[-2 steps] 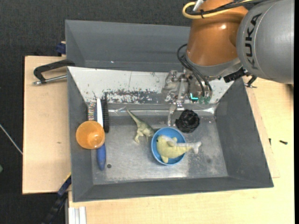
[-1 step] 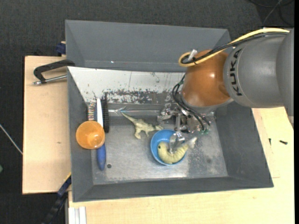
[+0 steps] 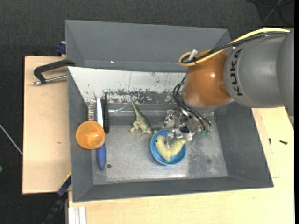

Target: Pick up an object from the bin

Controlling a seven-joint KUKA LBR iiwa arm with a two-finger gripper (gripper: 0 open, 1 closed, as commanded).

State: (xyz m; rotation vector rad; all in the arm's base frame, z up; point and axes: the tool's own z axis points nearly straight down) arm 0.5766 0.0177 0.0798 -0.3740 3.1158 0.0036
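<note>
Task early, nothing lifted. Gripper [image 3: 176,135] is down inside the grey bin [image 3: 140,45], low at the far rim of a round blue dish [image 3: 160,158], its tip right over or touching the pale yellow soft lump [image 3: 169,147] that sits in the dish. Cannot tell contact from this angle. Cannot tell whether the gripper is clenched or released: the tip is a tangle of dark metal and cables under the orange wrist cover [image 3: 205,80]. No object is seen gripped.

Judgement: likely target is the yellow lump or the dish itself, directly under and just in front of the gripper, both resting on the bin floor, so the pick is not yet done. Left to do: close on it if not closed, get a secure hold, raise it clear of the bin.

Other items untouched: a small tan toy dinosaur [image 3: 140,122] just beside the gripper on the view's left, apart from the dish; well further out that way, near the bin's far-side wall, a brush [image 3: 102,115] with a blue handle and an orange bowl lying against it
</note>
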